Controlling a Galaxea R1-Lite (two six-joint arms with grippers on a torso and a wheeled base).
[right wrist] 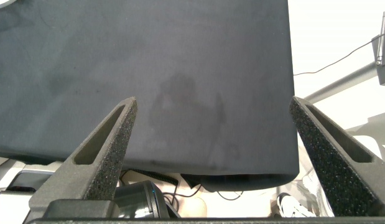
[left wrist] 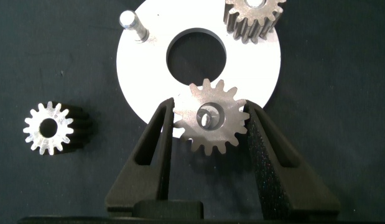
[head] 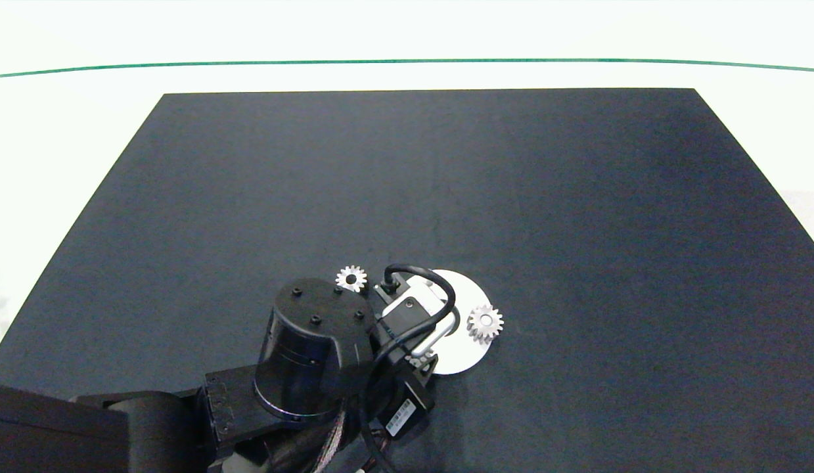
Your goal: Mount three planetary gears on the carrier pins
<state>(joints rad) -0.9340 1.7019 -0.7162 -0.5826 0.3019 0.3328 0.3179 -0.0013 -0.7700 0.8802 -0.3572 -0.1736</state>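
We count three gears: one gripped by the left gripper over the white disc, one on its rim, one beside it on the dark surface. One pin stands bare. The right gripper hangs open, well apart.

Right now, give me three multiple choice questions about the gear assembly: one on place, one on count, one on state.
1. Where is the loose gear?
A. on the mat beside the white disc
B. on a pin
C. in the right gripper

2. How many gears show?
A. one
B. two
C. three

3. The left gripper is:
A. open, empty
B. shut on a gear
C. out of view

Answers:
1 A, it lies off the disc.
2 C, one loose, one held, one at the disc's edge.
3 B, its fingers press the gear's teeth.
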